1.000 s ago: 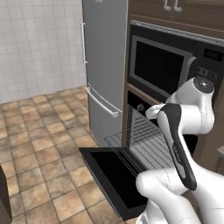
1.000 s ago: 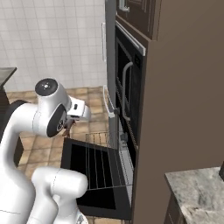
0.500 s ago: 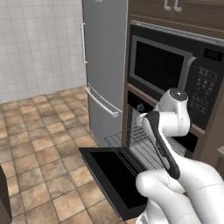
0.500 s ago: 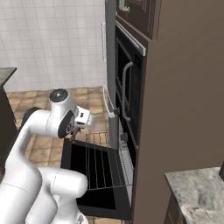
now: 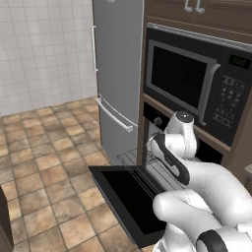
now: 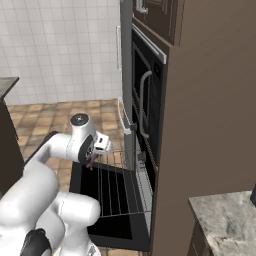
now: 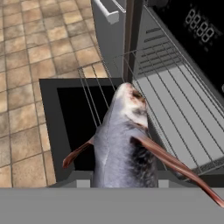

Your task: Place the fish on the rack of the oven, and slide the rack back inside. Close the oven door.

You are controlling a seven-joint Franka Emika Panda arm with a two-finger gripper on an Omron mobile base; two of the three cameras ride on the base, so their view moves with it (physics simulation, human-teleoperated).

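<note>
The fish (image 7: 124, 140), grey with a pale head and reddish fins, sticks out from my gripper in the hand view. It hangs head first over the front left corner of the rack (image 7: 175, 100). My gripper (image 6: 95, 159) is shut on the fish, the fingertips showing on both sides of its body. The rack (image 5: 142, 165) is pulled out over the oven door (image 5: 125, 197), which lies dropped open and flat. The oven (image 6: 142, 165) sits below the microwave. A reddish fin (image 6: 90, 164) shows under the hand, above the door's left part (image 6: 87, 185).
The black microwave (image 5: 187, 83) is built in above the oven. A grey fridge (image 5: 118, 74) with bar handles stands just left of it. Brown tiled floor (image 5: 44, 162) spreads to the left. A stone counter (image 6: 225, 220) lies at the right, a dark cabinet (image 6: 7, 140) at the left.
The arm has swung lower and closer to the oven, carrying the fish over the pulled-out rack. Rack and door have not moved.
</note>
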